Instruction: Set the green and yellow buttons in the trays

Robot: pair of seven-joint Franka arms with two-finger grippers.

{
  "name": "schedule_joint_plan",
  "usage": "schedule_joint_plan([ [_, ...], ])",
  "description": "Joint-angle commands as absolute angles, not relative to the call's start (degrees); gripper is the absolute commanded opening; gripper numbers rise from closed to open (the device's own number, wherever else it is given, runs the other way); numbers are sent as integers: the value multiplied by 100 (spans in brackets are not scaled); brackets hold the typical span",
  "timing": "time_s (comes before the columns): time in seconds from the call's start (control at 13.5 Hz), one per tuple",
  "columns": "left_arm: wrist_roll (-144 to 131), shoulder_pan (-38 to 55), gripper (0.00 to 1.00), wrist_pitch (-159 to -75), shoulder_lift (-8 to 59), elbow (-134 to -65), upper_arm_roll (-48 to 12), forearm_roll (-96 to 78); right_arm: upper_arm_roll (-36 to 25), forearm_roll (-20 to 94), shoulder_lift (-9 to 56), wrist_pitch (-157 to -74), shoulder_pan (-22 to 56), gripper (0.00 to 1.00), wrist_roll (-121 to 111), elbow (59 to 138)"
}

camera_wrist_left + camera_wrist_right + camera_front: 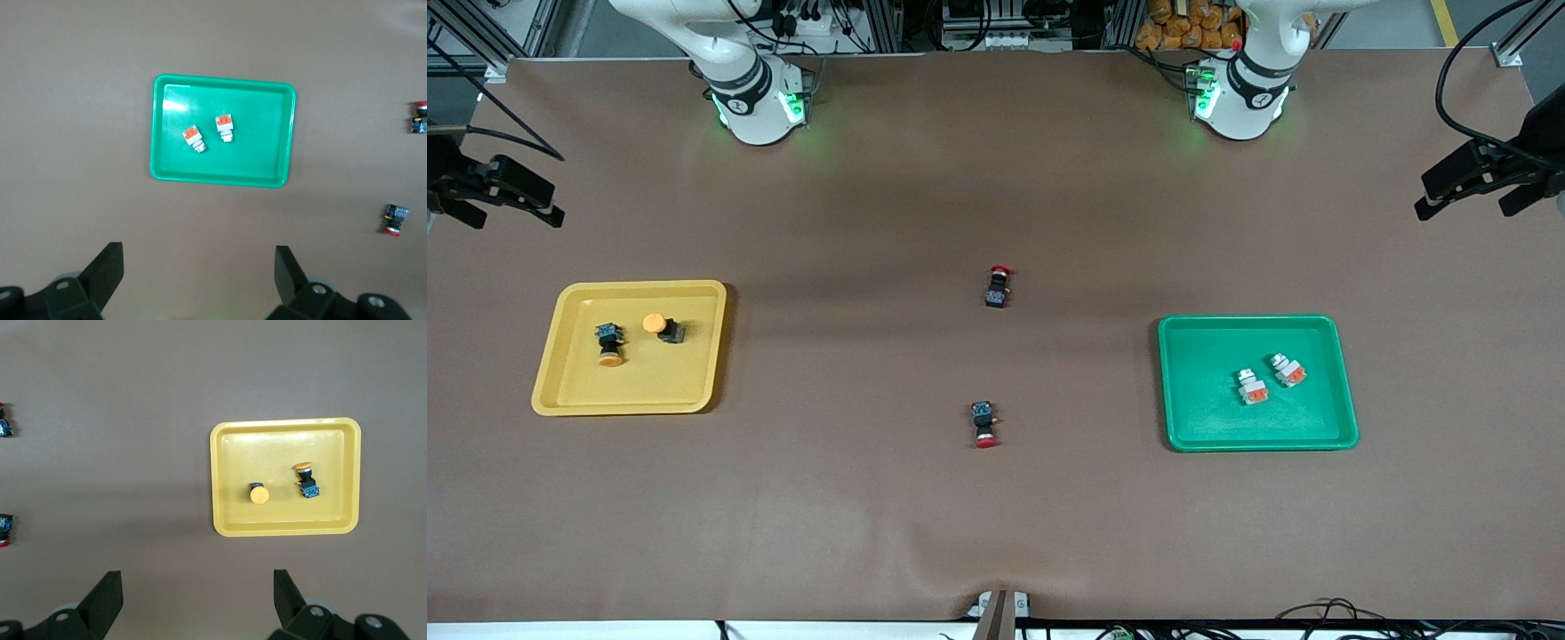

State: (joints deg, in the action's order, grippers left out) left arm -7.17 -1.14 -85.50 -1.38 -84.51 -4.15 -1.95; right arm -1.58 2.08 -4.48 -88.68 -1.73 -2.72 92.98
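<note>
The yellow tray (649, 378) lies toward the right arm's end of the table and holds two black-bodied buttons with orange-yellow caps (609, 345) (662, 327). The green tray (1209, 391) lies toward the left arm's end and holds two white-bodied buttons with orange blocks (1252, 388) (1288, 370). My left gripper (199, 267) hangs high and open, empty, looking down on the green tray (253, 147) and its buttons (194, 139) (225, 127). My right gripper (198, 587) is likewise high, open and empty, with the yellow tray (280, 513) and its buttons (259, 493) (306, 480) below. Both hands are at the side edges of the front view.
Two black-bodied buttons with red caps lie on the brown table between the trays, one nearer the arms' bases (999, 286), one nearer the front camera (984, 423). My black grippers hang over both table ends.
</note>
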Motion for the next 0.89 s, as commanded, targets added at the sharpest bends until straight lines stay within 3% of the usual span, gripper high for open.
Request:
schedule_joint_plan([
  [0.0,-686,-105,100,-8429,-255,-8499,-404,-194,-123,334,-404,-8833,-246,100,-369,9193],
  [0.81,-642,-97,100,-8420,-255,-8490,-466,70,-123,299,-396,-8850,-229,100,-378,9193],
])
